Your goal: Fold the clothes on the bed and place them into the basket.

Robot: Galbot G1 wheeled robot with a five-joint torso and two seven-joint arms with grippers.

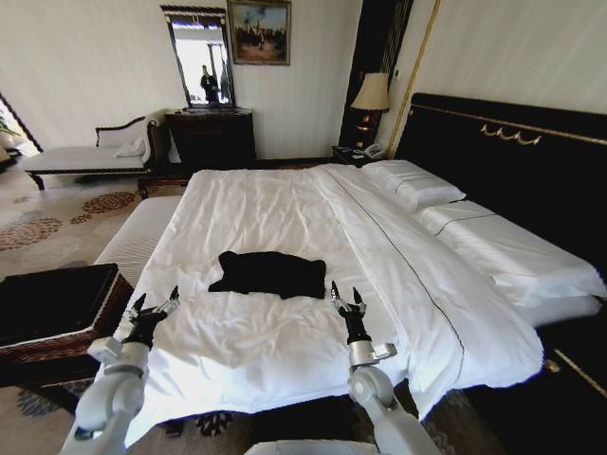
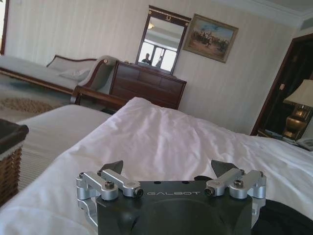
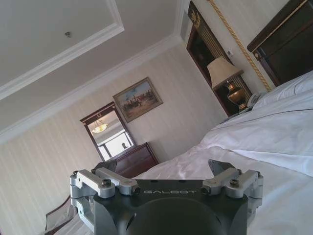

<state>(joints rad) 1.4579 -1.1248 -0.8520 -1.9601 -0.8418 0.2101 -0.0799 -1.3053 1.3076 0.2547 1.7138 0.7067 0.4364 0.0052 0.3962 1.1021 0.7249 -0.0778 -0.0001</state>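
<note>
One very large bed (image 1: 285,237) with a white duvet takes up most of the scene, its tall black headboard (image 1: 512,161) with gold trim on the right and white pillows (image 1: 413,182) at the far right. At the near left, just beside the bed's left edge, stands the dark wicker basket (image 1: 57,318) with its black lining, and a white bench (image 1: 137,237) lies beyond it along the same side. On the duvet, toward the near end and about midway across, lies the black T-shirt (image 1: 270,273), spread flat but rumpled and not yet folded; no lettering can be made out. The left end effector (image 1: 155,308) hovers over the near left part of the duvet, left of the shirt, its fingers apart and empty. The right end effector (image 1: 346,299) hovers just beside the shirt's near right corner, fingers likewise apart and holding nothing. Judging from this, the folding step has not begun: both arms look poised for a first approach. The next move calls for each end effector to reach an edge or corner of the shirt and pinch only the black cloth, not the duvet beneath it.
</note>
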